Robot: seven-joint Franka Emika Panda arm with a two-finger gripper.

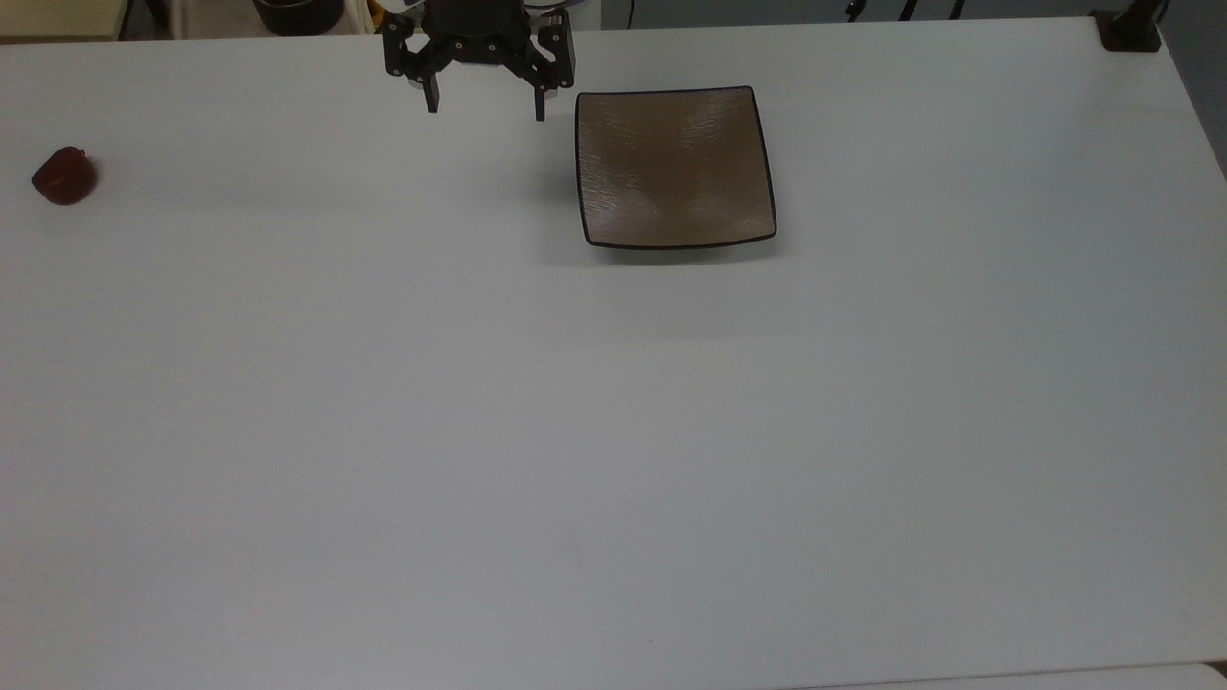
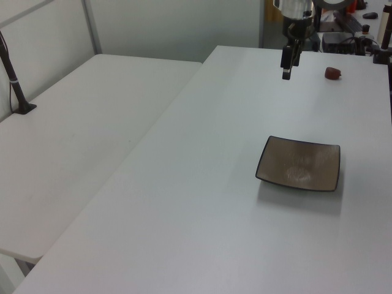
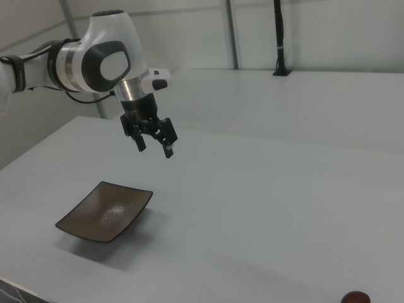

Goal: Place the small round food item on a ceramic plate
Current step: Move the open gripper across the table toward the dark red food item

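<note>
While its fingers hang spread and empty, the gripper (image 1: 485, 103) hovers beside the square ceramic plate (image 1: 675, 168).
The glossy food lump (image 1: 64, 176), far off at nine o'clock in the top view, could roll when pinched.

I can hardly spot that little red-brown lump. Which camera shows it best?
The top view: the small round food item lies whole at its left edge. The left view shows it tiny and far off; the right view cuts it off.

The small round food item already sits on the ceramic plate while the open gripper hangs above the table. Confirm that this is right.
Not right. The small round food item lies on the bare table, far off toward the top view's left, and the ceramic plate holds nothing. The rest holds: the gripper hangs open above the table.
</note>
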